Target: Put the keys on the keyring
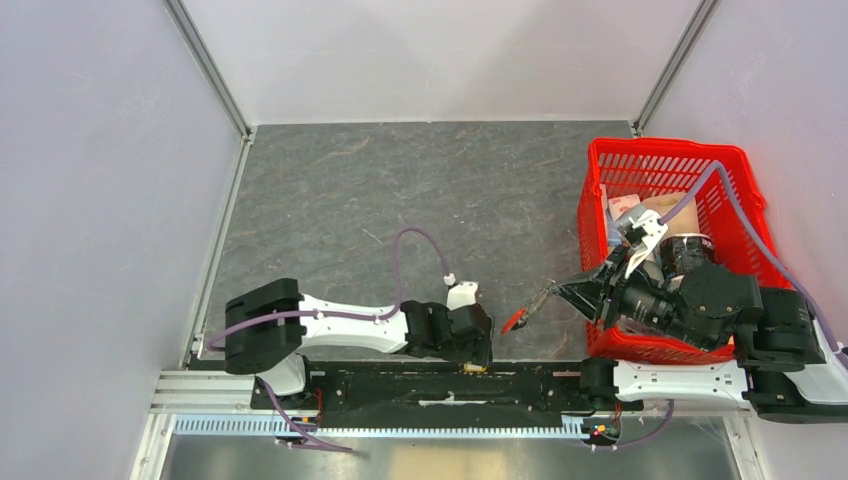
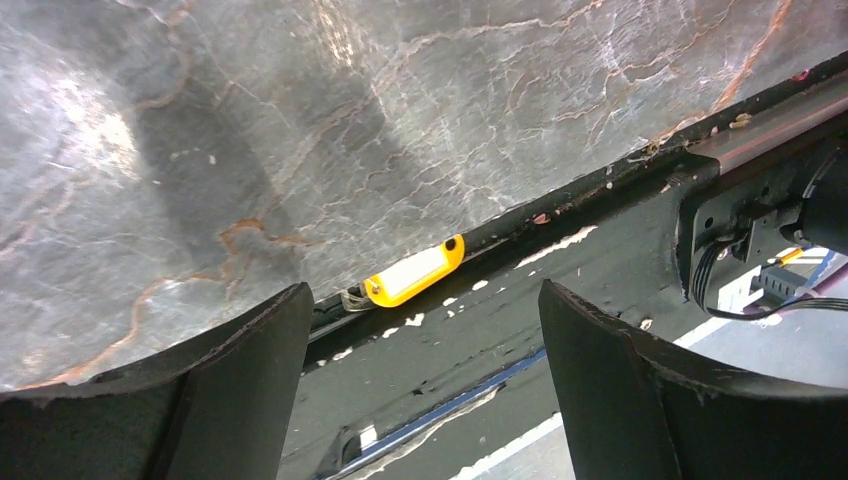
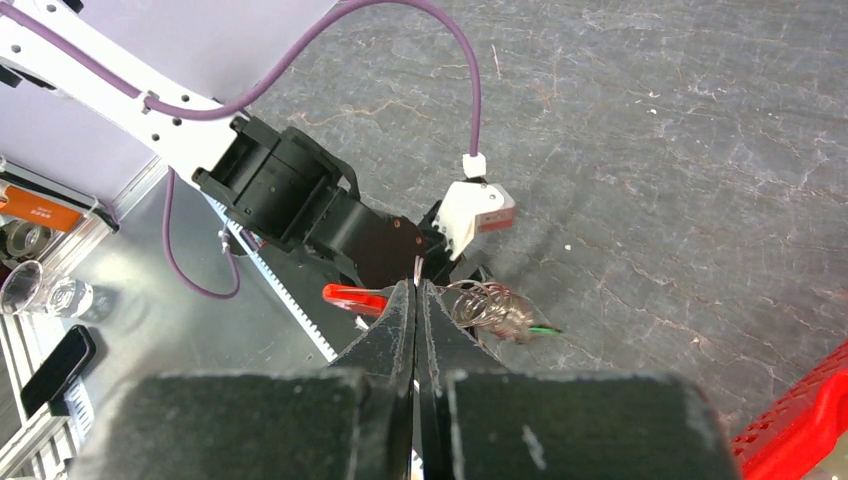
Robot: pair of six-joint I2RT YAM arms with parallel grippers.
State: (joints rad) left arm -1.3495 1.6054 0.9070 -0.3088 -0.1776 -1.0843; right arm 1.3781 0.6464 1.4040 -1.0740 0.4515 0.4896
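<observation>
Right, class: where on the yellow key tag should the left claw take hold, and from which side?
Probably the yellow tag, at its middle, pinched across its narrow width from above. It lies flat in the seam between table and black rail, so sideways looks blocked; the metal end is tiny, partly hidden.

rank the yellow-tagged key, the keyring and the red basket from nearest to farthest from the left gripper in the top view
1. yellow-tagged key: at the near edge, just beneath the open left gripper.
2. keyring: a little to its right, pinched in the right gripper.
3. red basket: far right side, clearly the farthest.
</observation>
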